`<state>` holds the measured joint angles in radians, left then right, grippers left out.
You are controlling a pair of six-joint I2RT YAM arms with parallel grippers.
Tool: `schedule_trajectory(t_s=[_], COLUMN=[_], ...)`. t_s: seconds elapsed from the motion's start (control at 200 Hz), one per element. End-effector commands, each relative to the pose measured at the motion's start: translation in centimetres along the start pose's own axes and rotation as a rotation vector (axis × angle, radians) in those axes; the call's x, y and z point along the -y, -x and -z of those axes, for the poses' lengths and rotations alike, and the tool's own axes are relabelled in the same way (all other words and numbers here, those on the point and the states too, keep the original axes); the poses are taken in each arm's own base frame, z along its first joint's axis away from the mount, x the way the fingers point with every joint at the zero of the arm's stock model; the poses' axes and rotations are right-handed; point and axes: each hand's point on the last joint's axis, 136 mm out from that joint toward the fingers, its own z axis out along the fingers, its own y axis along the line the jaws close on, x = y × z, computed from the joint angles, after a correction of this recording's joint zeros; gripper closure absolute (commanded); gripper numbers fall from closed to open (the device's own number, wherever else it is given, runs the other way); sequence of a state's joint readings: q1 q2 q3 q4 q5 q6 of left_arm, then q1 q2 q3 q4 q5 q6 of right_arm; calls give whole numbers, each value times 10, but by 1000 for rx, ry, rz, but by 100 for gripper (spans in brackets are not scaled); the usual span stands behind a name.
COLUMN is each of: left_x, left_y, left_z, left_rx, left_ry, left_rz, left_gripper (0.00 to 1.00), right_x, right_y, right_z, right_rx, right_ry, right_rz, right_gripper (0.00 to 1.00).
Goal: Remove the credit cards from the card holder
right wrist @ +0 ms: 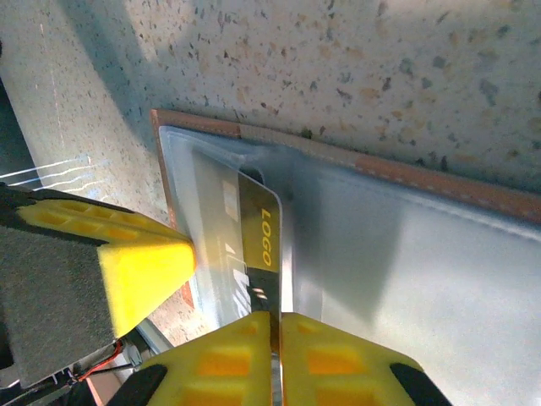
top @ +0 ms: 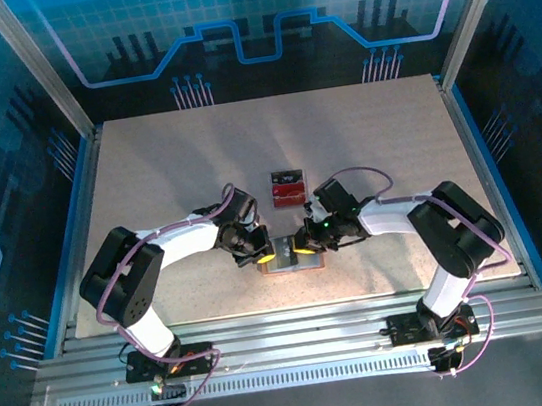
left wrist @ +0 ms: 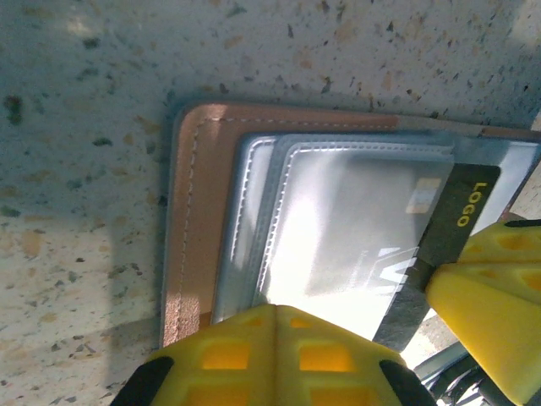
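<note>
Task is standing partly done. A small pile of cards (top: 287,191), mostly red, is lying on the tabletop (top: 147,180) just above centre of the overhead frame, apart from the holder (top: 292,258). The holder is lying open at lower centre between the two arms, pale sleeves facing up. At least one card is not yet out: a dark card (right wrist: 258,241) marked LOGO is sitting partly inside a clear sleeve, with its printed end showing bare past the sleeve's mouth. Whether other cards are hiding in the glare-covered sleeves cannot be told. The right fingers (right wrist: 338,359), at the bottom of the right wrist frame, are closing tight on the bare end of the dark card, pinching its edge between them. The left fingers (left wrist: 228,359), at the bottom of the left wrist frame, are pressing together and bearing on the holder's left part, judged to be pinning it down. Whether they are pinching any leaf of it cannot be told. Outstanding, by judgement: drawing the dark card clear of the sleeve and setting it with the pile.
</note>
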<state>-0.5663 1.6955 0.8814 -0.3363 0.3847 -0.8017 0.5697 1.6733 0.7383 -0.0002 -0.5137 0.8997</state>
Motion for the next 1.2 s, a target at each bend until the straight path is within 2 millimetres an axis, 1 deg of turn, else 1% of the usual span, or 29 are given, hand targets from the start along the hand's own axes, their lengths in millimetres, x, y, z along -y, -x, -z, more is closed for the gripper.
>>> schedule_trajectory(t_s=[0.0,0.295,0.49,0.68,0.845,0.915,1.066,1.196], left_x=[-13,-11,-10,-10,-10,-9,-9,-9], left_y=[-5,-4,-3,-2,-2,-2,-2,-2], left_z=[-3,-1,0,1,0,0,0,0], left_rx=[-20,-7,1,2,3,2,1,0], left_ry=[68,62,64,63,63,59,58,57], left_rz=[-4,-4,-6,-9,-5,-5,-4,-5], left_gripper=[99,99,99,99,99,99,99,99], right_x=[10,17,22,21,20,15,5,-1], right_y=[-3,-5,-3,-2,-2,-1,-4,-7], right_z=[10,31,39,42,43,42,31,28], right_rx=[-1,-14,-6,-4,0,2,-20,-23], right_ry=[-41,-169,-226,-241,-241,-218,-122,-87], right_rz=[-1,47,51,57,54,53,17,3], right_gripper=[91,91,91,91,91,91,84,83])
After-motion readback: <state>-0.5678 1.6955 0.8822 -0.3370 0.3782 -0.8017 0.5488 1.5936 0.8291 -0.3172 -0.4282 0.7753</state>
